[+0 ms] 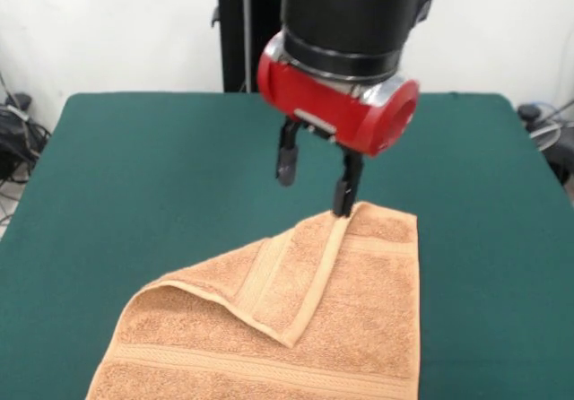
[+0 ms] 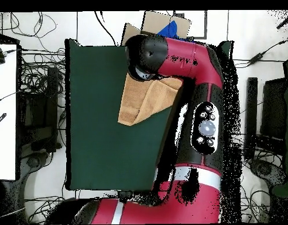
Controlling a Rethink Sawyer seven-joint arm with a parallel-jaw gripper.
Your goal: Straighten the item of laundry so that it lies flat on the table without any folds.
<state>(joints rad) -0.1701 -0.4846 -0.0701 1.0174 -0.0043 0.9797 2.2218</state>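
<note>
Currently my gripper (image 1: 316, 178) is spread and grasping nothing — one finger hangs clear, the other tip stands at the far edge of the towel (image 1: 287, 328), right at the end of the folded-over flap. Whether that tip touches the cloth, I cannot tell. The towel lies below and in front of me on the table (image 1: 117, 176), one corner doubled across its middle. Recommended procedure, as I judge it: pinch only the flap's top layer near its free corner, lift slightly, then draw it away from the crease — slowly, so the lower layer does not drag.
</note>
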